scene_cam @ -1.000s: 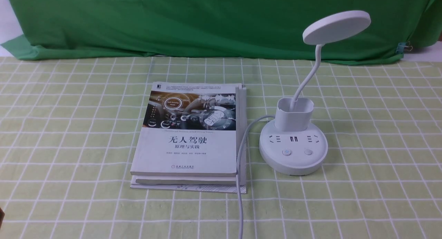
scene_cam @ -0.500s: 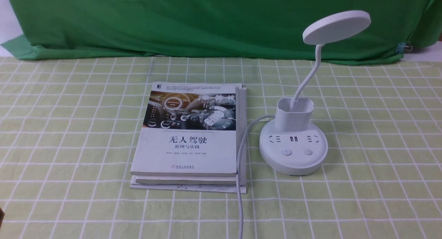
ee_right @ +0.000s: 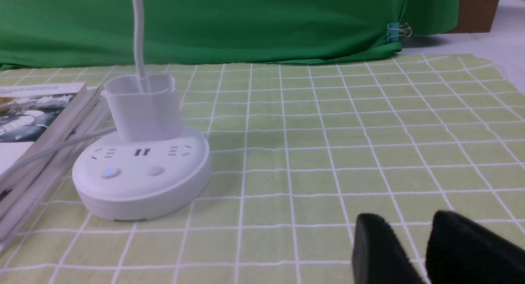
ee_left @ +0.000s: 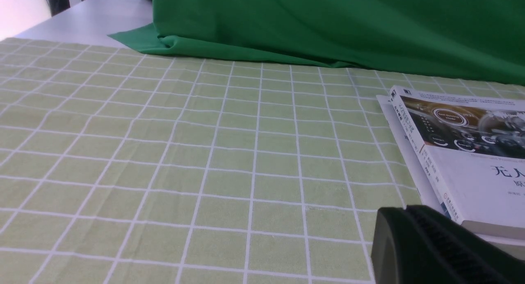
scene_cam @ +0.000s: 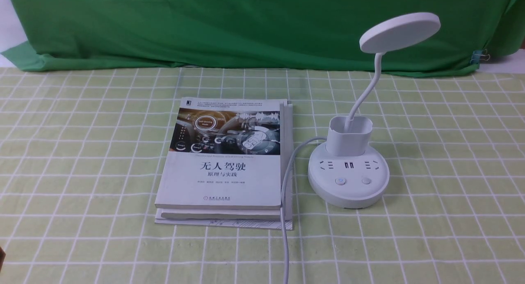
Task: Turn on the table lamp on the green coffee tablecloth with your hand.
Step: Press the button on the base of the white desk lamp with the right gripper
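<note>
The table lamp [scene_cam: 348, 177] stands upright on the green coffee tablecloth [scene_cam: 102, 152], in the right half of the front view. Its round white base carries sockets and two buttons, the left button [scene_cam: 340, 181] marked with a blue symbol and the right button [scene_cam: 366, 180] plain. A cup-shaped holder [scene_cam: 349, 142] rises from the back of the base, and out of it a thin neck [scene_cam: 366, 93] curves up to a flat disc head [scene_cam: 400, 31], which is tilted.

A white cord [scene_cam: 286, 185] leaves the lamp near the holder, bends to the left and runs along the right side of a stack of books [scene_cam: 223, 152], lying against it, then on toward the near edge of the view. The stack lies flat just beside the lamp, to its left; the top book has a car dashboard picture and Chinese lettering on its cover.

Behind the cloth hangs dark green fabric [scene_cam: 262, 25], with a binder clip [scene_cam: 480, 56] at its lower right.

The right pincer [ee_right: 406, 239] is released, its two dark, blurred fingers apart with tablecloth visible between them, well apart from the lamp. Of the left pincer [ee_left: 414, 243] only a dark part shows in its wrist view, but it is clenched, with nothing in it.
</note>
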